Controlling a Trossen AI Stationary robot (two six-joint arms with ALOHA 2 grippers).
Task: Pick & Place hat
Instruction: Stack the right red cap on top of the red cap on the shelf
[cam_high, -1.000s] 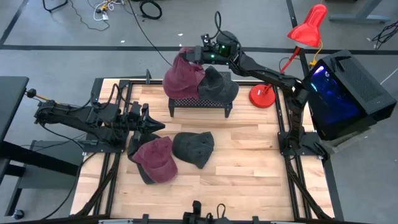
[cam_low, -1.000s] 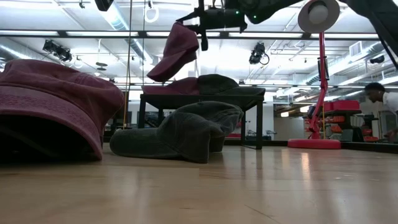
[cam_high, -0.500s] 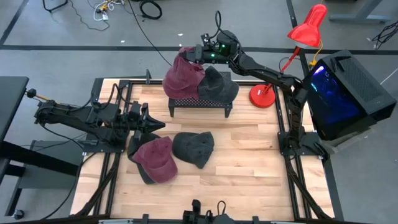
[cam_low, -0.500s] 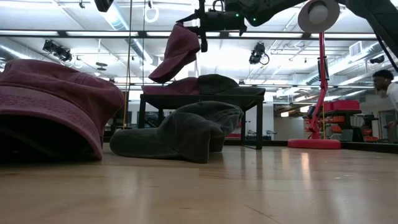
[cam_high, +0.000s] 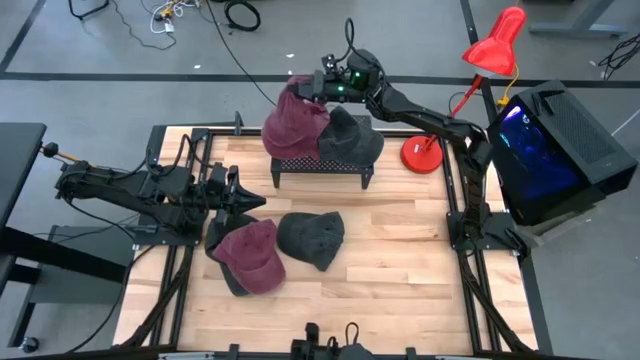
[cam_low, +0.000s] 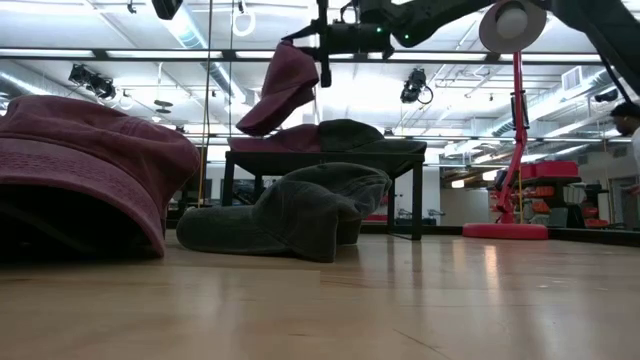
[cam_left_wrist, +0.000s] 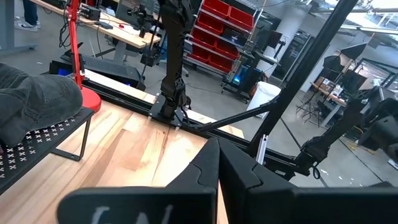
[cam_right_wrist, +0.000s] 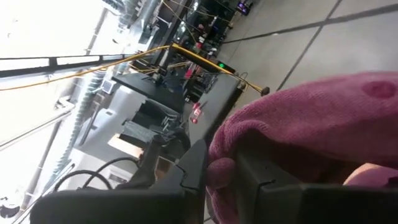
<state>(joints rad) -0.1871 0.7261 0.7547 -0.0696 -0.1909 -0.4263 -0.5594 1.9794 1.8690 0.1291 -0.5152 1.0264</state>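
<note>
Hats are what I am sorting here, and going from the left side across, my left gripper is waiting high over the counter with its fingers pressed together and nothing in them. Just beside it a maroon hat is lying on the wood, touching a dark grey hat; I am judging both as still to be moved.

Further along, toward the far edge, a small black rack is standing, and a second grey hat is already resting on top of it, so I am counting that one as placed.

Above the rack's left end my right gripper is clamping a fold of another maroon hat. In the low view this hat is hanging tilted in the air from the gripper, its lower edge close over the rack but, as far as I can tell, not yet settled flat. I am reading this as the placing stage: lowering and release are still ahead.

To the right, a red lamp is standing near the counter's corner.
</note>
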